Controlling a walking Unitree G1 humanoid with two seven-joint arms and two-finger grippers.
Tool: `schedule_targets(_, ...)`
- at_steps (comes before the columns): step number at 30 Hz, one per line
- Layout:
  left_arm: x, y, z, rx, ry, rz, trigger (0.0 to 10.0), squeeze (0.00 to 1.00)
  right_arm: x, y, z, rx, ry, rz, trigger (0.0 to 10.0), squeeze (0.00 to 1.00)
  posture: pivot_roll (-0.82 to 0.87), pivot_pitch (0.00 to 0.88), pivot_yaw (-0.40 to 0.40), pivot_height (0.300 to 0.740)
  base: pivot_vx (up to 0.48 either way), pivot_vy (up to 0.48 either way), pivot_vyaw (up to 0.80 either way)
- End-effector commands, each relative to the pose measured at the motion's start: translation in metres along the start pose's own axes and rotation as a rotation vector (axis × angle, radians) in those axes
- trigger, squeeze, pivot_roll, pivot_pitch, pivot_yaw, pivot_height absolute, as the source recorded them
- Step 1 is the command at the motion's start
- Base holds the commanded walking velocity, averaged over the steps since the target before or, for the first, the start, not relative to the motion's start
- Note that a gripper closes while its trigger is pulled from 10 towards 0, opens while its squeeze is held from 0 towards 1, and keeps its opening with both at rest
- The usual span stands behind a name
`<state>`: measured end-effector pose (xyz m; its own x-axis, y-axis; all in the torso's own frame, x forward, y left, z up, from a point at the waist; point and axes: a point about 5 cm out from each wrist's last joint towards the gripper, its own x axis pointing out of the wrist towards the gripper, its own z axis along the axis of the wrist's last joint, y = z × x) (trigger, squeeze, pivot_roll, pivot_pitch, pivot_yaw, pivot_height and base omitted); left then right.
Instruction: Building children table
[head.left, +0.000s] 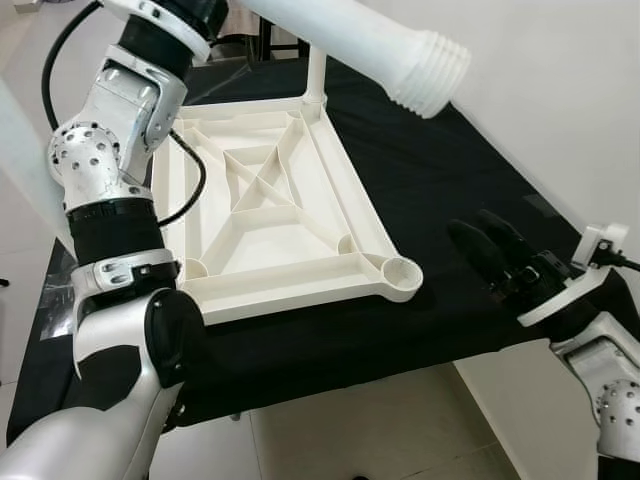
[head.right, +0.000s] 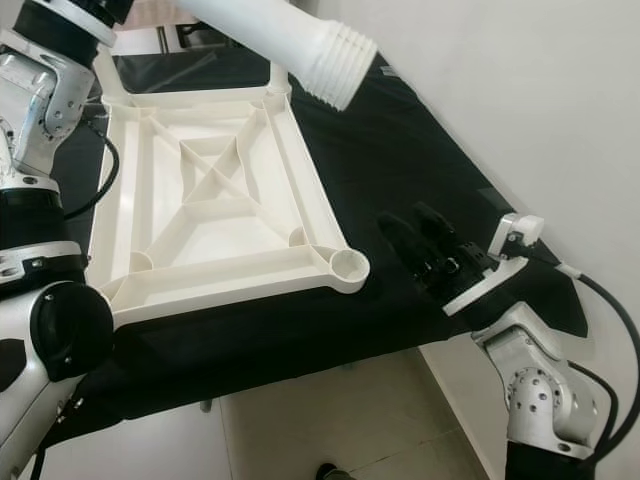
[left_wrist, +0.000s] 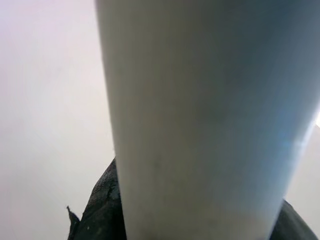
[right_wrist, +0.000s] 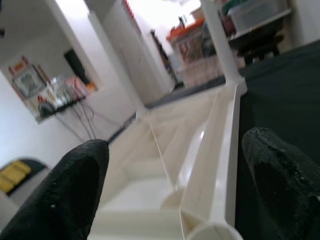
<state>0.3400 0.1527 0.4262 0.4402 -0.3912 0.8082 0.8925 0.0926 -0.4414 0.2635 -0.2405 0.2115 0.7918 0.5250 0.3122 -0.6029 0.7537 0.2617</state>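
White plastic tabletop (head.left: 270, 215) lying upside down on black worktop (head.left: 450, 180). L claw gripping threaded leg (head.left: 380, 50), long axis slanting, threaded end hanging above and well apart from near corner socket (head.left: 403, 270). R claw (head.right: 425, 245) sitting open just beside that socket.

White wall (head.left: 560, 90), tiled floor (head.left: 380, 430), black-draped table (head.left: 440, 170).
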Motion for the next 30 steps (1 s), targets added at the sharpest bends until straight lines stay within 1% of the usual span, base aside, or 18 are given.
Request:
schedule_targets(1,0.003,-0.003,-0.004,0.136,0.098,-0.009,0.0,0.00,-0.009,0.004,0.017,-0.098,0.005,0.058,10.0,1.00,-0.02,0.160,-0.044,0.740,0.000,0.000,0.00)
schedule_targets(2,0.004,-0.003,-0.007,0.171,0.130,-0.006,0.0,0.00,-0.011,0.006,0.021,-0.119,0.009,0.077,10.0,1.00,-0.02,0.160,-0.044,0.740,0.000,0.000,0.00)
schedule_targets(4,0.004,-0.001,-0.031,0.322,0.285,-0.023,0.0,0.00,-0.008,-0.001,0.049,-0.216,-0.033,0.043,10.0,1.00,-0.02,0.157,-0.043,0.740,0.000,0.000,0.00)
schedule_targets(5,0.004,-0.001,-0.031,0.322,0.285,-0.023,0.0,0.00,-0.008,-0.001,0.049,-0.216,-0.033,0.043,10.0,1.00,-0.02,0.157,-0.043,0.740,0.000,0.000,0.00)
schedule_targets(6,0.002,0.001,-0.044,0.383,0.358,-0.044,0.0,0.00,-0.006,-0.005,0.065,-0.264,-0.063,0.017,10.0,1.00,-0.02,0.154,-0.042,0.740,0.000,0.000,0.00)
schedule_targets(8,0.000,0.004,-0.059,0.447,0.440,-0.076,0.0,0.00,-0.001,-0.007,0.084,-0.342,-0.092,-0.010,10.0,1.00,-0.02,0.150,-0.042,0.740,0.000,0.000,0.00)
schedule_targets(11,0.000,0.005,-0.063,0.466,0.464,-0.088,0.0,0.00,0.001,-0.007,0.090,-0.377,-0.096,-0.015,10.0,1.00,-0.02,0.150,-0.042,0.740,0.000,0.000,0.00)
schedule_targets(13,-0.003,0.006,-0.077,0.535,0.543,-0.155,0.0,0.00,0.013,0.007,0.090,-0.425,-0.048,0.101,10.0,1.00,-0.02,0.144,-0.037,0.740,0.000,0.000,0.00)
schedule_targets(16,-0.003,0.006,-0.077,0.535,0.543,-0.155,0.0,0.00,0.013,0.007,0.090,-0.425,-0.048,0.101,10.0,1.00,-0.02,0.144,-0.037,0.740,0.000,0.000,0.00)
schedule_targets(17,-0.006,0.003,-0.088,0.554,0.592,-0.226,0.0,0.00,0.025,0.021,0.077,-0.445,0.044,0.199,10.0,1.00,-0.02,0.142,-0.034,0.740,0.000,0.000,0.00)
schedule_targets(18,-0.009,-0.004,-0.100,0.552,0.646,-0.333,0.0,0.00,0.043,0.033,0.058,-0.458,0.165,0.268,10.0,0.18,-0.02,0.143,-0.034,0.740,0.000,0.000,0.00)
schedule_targets(19,-0.009,-0.004,-0.100,0.552,0.646,-0.333,0.0,0.00,0.043,0.033,0.058,-0.458,0.165,0.268,10.0,0.18,-0.02,0.143,-0.034,0.740,0.000,0.000,0.00)
schedule_targets(20,-0.012,-0.010,-0.108,0.544,0.677,-0.404,0.0,0.00,0.053,0.040,0.044,-0.470,0.246,0.305,10.0,0.18,-0.02,0.143,-0.034,0.740,0.000,0.000,0.00)
schedule_targets(21,-0.014,-0.015,-0.112,0.543,0.706,-0.473,0.0,0.00,0.063,0.044,0.038,-0.469,0.278,0.318,10.0,0.00,-0.02,0.145,-0.036,0.740,0.000,0.000,0.00)
schedule_targets(24,-0.018,-0.023,-0.115,0.561,0.751,-0.605,0.0,0.00,0.073,0.052,0.040,-0.438,0.243,0.386,10.0,0.00,-0.02,0.146,-0.038,0.740,0.000,0.000,0.00)
schedule_targets(26,-0.018,-0.024,-0.115,0.564,0.755,-0.626,0.0,0.00,0.074,0.054,0.041,-0.432,0.234,0.405,10.0,0.00,-0.02,0.146,-0.038,0.740,0.000,0.000,0.00)
schedule_targets(27,-0.018,-0.027,-0.113,0.581,0.756,-0.694,0.0,0.00,0.076,0.062,0.040,-0.410,0.231,0.482,10.0,0.00,-0.02,0.147,-0.037,0.740,0.000,0.000,0.00)
schedule_targets(30,-0.020,-0.031,-0.112,0.588,0.756,-0.767,0.0,0.00,0.080,0.069,0.033,-0.402,0.262,0.530,10.0,0.00,-0.02,0.148,-0.037,0.740,0.000,0.000,0.00)
